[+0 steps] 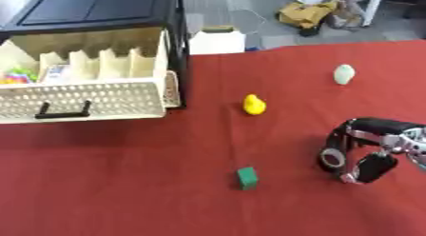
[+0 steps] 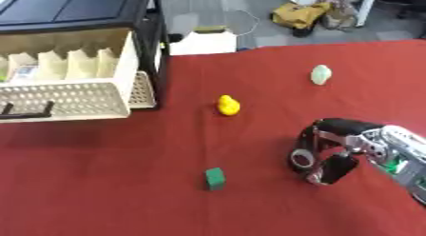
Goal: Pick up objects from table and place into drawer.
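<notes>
Cube (image 1: 246,177), green, sits nearest on the red table (image 1: 125,182), untouched, with the right hand (image 2: 329,154) just to its right but apart from it; the hand's fingers curl downward toward the cloth and hold nothing that I can see. Farther back lies a yellow duck (image 1: 254,104) near the middle, and beyond it to the right a pale green piece (image 1: 343,74), both free on the table. At far left the drawer (image 1: 83,99) stands pulled open, with some colourful items already inside its left end. So three things appear left to move, and the cube looks like the next pick. No left hand shows in either view
</notes>
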You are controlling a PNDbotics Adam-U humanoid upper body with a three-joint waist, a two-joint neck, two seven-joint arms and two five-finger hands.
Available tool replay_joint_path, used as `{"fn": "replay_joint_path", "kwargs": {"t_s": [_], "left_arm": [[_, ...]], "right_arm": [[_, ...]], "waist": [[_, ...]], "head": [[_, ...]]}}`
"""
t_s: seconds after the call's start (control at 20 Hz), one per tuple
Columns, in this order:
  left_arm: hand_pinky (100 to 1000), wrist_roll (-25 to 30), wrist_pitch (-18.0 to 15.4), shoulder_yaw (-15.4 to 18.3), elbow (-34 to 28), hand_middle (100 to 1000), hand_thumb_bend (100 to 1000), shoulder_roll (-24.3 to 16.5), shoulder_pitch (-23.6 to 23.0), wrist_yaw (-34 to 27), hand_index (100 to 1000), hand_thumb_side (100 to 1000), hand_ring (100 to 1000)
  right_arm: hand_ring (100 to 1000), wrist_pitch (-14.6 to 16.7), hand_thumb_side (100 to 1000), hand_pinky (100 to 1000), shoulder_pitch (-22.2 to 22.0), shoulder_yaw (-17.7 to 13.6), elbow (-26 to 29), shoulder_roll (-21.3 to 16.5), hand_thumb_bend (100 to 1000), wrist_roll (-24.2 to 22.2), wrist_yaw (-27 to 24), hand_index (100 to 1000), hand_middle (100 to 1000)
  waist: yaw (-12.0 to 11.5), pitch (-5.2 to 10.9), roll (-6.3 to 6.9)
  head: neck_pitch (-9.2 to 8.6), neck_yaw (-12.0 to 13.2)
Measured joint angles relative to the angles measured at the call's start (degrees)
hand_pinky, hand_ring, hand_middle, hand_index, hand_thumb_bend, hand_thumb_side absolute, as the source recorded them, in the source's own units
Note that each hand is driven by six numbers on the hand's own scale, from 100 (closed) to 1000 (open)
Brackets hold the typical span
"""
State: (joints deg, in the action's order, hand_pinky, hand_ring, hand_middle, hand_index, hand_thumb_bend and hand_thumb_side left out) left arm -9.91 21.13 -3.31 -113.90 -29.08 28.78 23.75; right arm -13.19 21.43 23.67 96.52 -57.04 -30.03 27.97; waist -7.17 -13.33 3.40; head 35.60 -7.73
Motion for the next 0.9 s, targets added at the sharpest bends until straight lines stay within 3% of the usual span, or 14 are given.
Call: {"fn": "replay_joint_path", "kwargs": {"t_s": [0.9], "left_arm": [[100, -0.1, -0.1, 0.1, 0.0, 100, 297, 0.0, 0.0, 0.0, 706, 1000, 100]], "right_arm": [[671, -0.1, 287, 654, 0.8, 0.3, -0.9, 0.5, 419, 0.1, 0.0, 773, 600]], "waist": [[-0.2, -0.12, -0.01]], "head": [[-0.44, 0.0]]}}
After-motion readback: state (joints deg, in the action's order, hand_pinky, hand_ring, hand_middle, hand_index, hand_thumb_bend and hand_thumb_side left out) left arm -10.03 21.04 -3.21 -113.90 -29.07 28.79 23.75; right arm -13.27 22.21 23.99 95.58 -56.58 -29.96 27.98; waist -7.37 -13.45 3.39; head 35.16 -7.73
